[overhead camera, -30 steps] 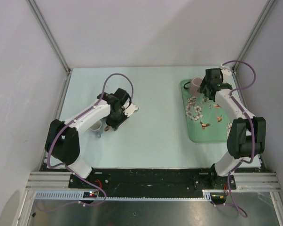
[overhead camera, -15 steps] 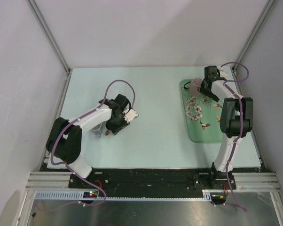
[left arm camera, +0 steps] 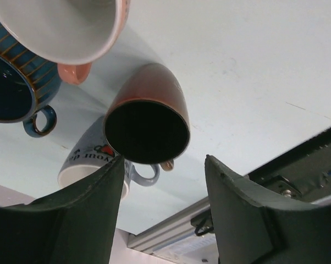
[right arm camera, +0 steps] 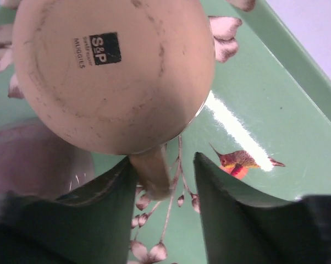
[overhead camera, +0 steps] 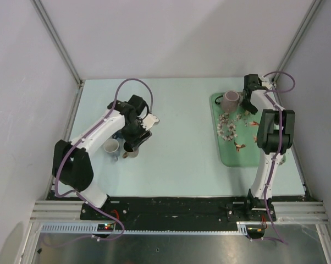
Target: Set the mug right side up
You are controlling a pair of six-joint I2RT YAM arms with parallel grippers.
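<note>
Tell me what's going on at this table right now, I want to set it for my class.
The right gripper is at the beige mug on the green tray, open, with a finger on each side of the mug's handle. The mug's base faces the wrist camera, so it is not yet right side up. The left gripper hovers open over a brown mug, with a blue striped mug beside it.

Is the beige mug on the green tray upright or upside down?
Upside down: in the right wrist view the mug turns its stamped base to the camera, with the green tray beneath it.
</note>
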